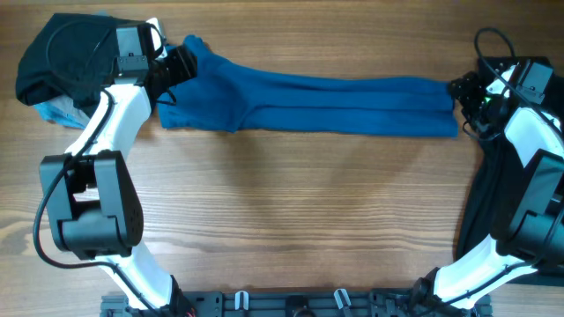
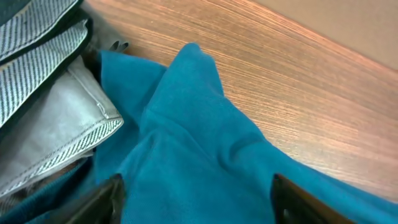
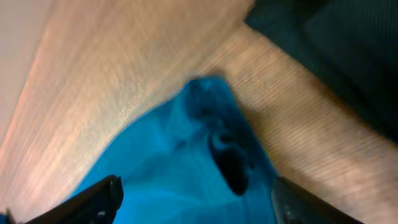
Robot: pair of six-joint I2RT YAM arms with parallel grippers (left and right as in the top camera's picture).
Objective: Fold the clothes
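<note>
Left arm (image 1: pixel 88 207) rises nearest, at the near-left. Black pile (image 1: pixel 62 53) sits in the far-left corner, a light-blue scrap (image 1: pixel 55 110) poking out under it. Left gripper (image 1: pixel 176 66) is at the shirt's left end, jaws wide, gripping nothing. Blue shirt (image 1: pixel 317 106) lies as a long flat band across the wood table (image 1: pixel 291 211). Right gripper (image 1: pixel 460 91) is at its right end, also spread and empty. Dark cloth (image 1: pixel 489 202) lies under the right arm.

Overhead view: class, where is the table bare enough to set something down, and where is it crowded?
Free: the wide stretch of table between the shirt and the near edge, and the strip beyond the shirt. Crowded: the far-left corner, with dark clothes and the left hand; the right edge, with the right hand and dark cloth.
</note>
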